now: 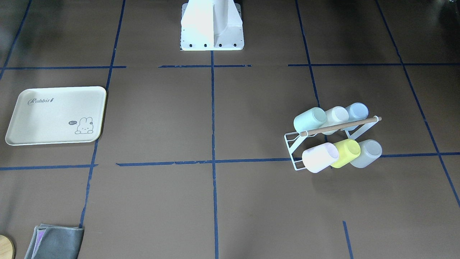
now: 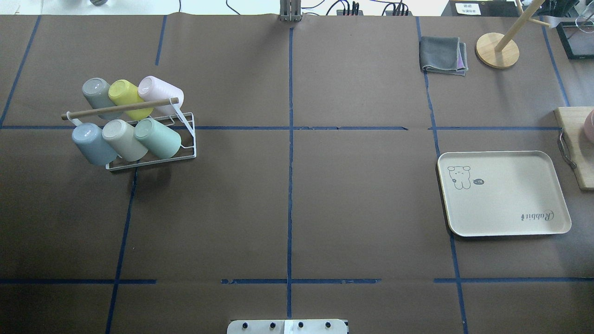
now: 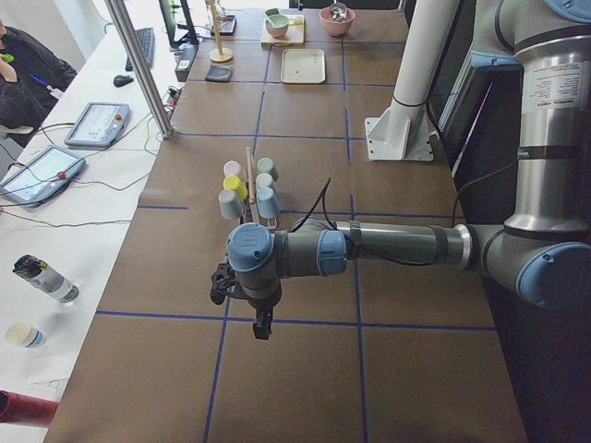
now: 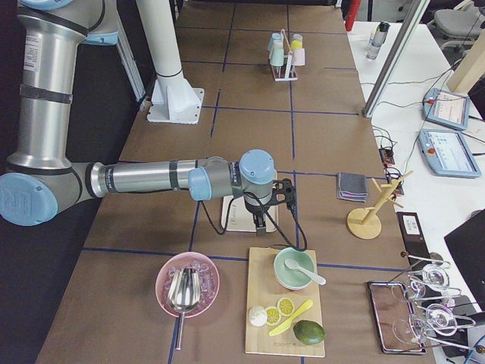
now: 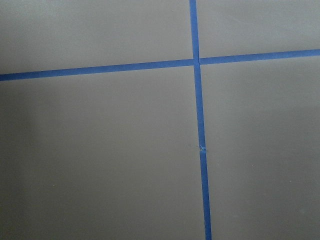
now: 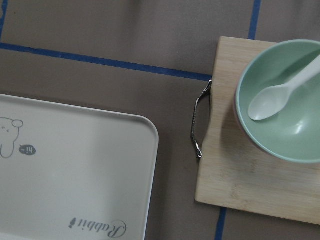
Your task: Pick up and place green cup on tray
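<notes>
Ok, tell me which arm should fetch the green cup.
Left. The green cup sits on the rack in the table's left half, and the left pincer hovers over bare table on that side. The right pincer is over the gap between the tray and the cutting board, across the table.

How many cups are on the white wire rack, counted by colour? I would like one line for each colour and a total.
mint green cup: 1
yellow-green cup: 1
pale blue cup: 1
grey cup: 1
pale pink cup: 1
cream cup: 1
Total: 6 cups on the rack
</notes>
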Robot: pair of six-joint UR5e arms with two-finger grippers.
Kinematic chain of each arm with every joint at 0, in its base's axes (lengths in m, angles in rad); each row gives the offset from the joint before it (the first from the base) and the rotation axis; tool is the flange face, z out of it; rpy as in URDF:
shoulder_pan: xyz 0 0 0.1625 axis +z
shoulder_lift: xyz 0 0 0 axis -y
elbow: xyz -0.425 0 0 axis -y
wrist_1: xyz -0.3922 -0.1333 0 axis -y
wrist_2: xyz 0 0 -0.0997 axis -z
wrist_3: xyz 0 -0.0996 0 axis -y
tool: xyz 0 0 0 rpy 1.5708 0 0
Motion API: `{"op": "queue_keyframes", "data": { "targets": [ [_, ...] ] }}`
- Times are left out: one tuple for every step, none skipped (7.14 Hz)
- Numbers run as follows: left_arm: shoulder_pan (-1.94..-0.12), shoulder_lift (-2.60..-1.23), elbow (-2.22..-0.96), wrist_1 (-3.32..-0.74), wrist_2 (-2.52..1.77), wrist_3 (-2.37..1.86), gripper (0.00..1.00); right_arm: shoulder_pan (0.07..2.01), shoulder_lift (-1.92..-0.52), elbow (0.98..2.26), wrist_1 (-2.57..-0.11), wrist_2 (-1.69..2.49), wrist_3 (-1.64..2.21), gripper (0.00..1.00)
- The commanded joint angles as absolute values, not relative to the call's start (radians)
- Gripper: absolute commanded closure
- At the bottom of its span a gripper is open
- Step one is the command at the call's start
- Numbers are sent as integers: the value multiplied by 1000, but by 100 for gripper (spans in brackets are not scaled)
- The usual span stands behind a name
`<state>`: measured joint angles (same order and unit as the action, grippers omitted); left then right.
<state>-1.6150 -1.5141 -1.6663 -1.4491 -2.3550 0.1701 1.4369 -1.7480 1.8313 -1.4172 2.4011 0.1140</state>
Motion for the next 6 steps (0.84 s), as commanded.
{"op": "queue_keyframes", "data": {
  "targets": [
    [-1612, -1514, -1658, -1451, -2356, 170, 0, 1274, -1746, 1702, -1129, 2331, 372, 0],
    [-1611, -1514, -1658, -1451, -2356, 170, 0, 1257, -1746, 1606, -967, 2327, 443, 1],
    [-1611, -1514, -1660, -1451, -2356, 170, 0, 1218, -1747, 1570, -865, 2322, 551, 2],
    [-1609, -1516, -1660, -1451, -2356, 172, 0, 1169, -1747, 1534, -801, 2318, 584, 7],
    [-1609, -1517, -1660, -1451, -2356, 172, 0, 1152, -1747, 1479, -732, 2318, 584, 14],
    [-1609, -1517, -1661, -1451, -2356, 170, 0, 1140, -1747, 1456, -707, 2316, 586, 22]
  ]
}}
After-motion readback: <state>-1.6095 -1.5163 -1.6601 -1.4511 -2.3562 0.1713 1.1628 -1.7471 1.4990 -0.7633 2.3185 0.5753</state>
